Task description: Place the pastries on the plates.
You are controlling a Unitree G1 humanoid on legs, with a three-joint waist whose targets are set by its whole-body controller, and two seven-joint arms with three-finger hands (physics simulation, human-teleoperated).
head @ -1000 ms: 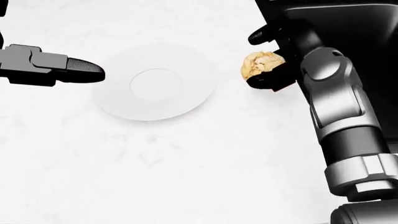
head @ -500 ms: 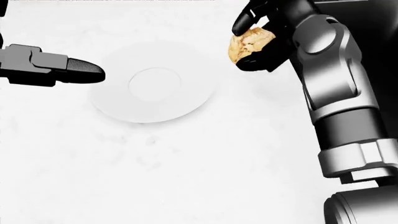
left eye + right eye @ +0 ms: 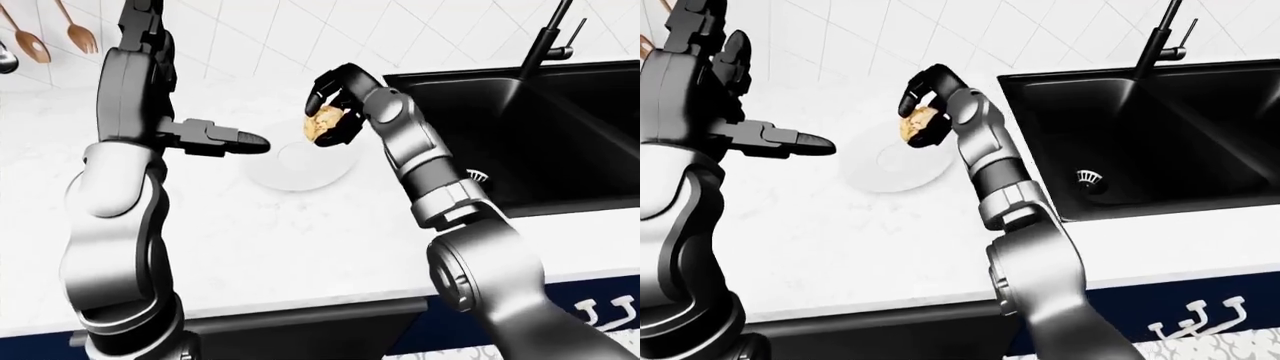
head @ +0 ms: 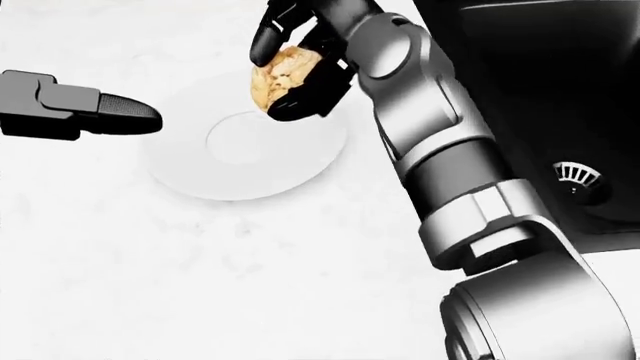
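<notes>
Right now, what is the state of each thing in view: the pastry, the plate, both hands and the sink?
pastry: held in the air over the plate's rim, not yet set down.
plate: flat on the counter, nothing lying on it.
right hand: fingers closed round the pastry.
left hand: holds nothing, beside the plate.
sink: basin looks dry; no water runs from the faucet.

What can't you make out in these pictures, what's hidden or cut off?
- Pastry: its far side is wrapped by the right hand in every view.
- Plate: its top right rim sits behind that hand in the head view.
- Left hand: only one finger shows in the head view; the left edge cuts off the rest.
- Faucet: its top runs off the left-eye view.
</notes>
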